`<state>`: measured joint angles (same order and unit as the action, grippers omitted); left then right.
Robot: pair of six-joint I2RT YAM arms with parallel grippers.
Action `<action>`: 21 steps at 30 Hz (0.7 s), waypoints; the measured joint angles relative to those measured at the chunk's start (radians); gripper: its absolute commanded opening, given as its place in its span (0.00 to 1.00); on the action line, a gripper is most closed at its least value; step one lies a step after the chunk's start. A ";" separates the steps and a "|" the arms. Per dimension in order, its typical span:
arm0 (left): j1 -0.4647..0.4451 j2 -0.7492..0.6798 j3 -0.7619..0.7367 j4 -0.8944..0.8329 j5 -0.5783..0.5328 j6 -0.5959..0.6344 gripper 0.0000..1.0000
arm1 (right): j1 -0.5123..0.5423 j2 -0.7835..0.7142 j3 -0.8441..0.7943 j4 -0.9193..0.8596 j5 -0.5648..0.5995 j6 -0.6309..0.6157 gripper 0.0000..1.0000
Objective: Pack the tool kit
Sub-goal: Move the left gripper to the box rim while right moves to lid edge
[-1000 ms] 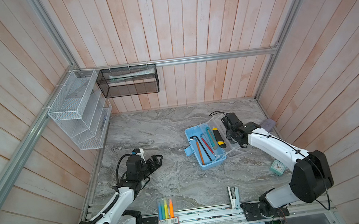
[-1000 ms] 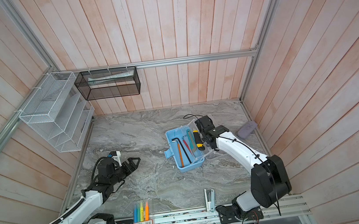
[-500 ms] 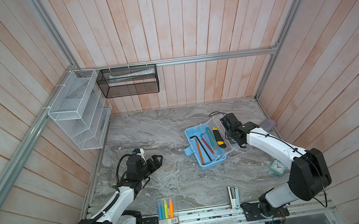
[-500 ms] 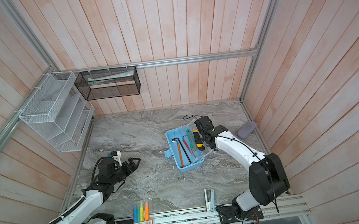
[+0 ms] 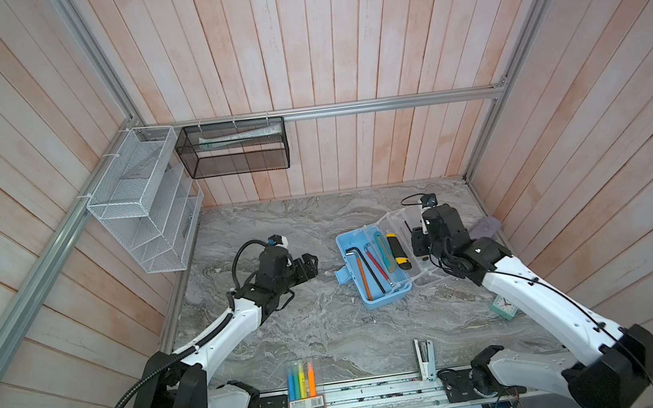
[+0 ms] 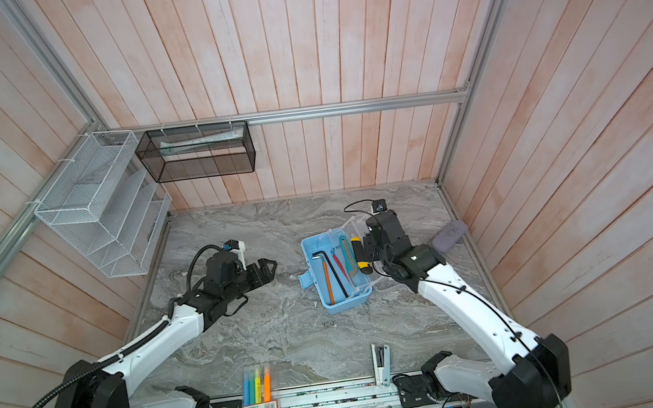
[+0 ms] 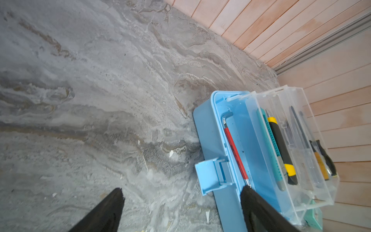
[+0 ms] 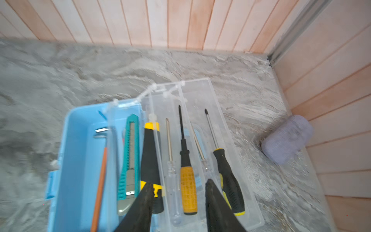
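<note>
Right wrist view: right claw (image 8: pixel 179 182) parted and empty over the tool kit (image 8: pixel 80 160), near the table's (image 8: pixel 60 70) right edge; left claw (image 7: pixel 181 188) released. Probably light, stiff, slippery plastic; grasp the clear lid (image 8: pixel 200 90) by its rim.

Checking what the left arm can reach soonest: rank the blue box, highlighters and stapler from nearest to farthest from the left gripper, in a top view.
1. Blue box: just right of the left gripper, mid-table.
2. Highlighters: at the front edge, near the middle.
3. Stapler: at the front edge, farther right.
</note>
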<state>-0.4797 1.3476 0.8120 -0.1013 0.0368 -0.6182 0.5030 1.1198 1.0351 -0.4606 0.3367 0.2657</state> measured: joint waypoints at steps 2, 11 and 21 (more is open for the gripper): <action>-0.040 0.060 0.067 -0.037 -0.051 0.014 0.92 | 0.000 -0.035 -0.020 0.031 -0.032 0.018 0.42; -0.131 0.302 0.290 -0.105 -0.142 0.036 0.92 | 0.000 -0.066 -0.104 0.084 -0.097 0.030 0.42; -0.156 0.539 0.496 -0.124 -0.140 0.050 0.83 | -0.001 -0.066 -0.124 0.124 -0.112 0.011 0.42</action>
<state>-0.6353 1.8866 1.3079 -0.2253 -0.1028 -0.5686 0.5022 1.0534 0.9108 -0.3367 0.2249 0.2768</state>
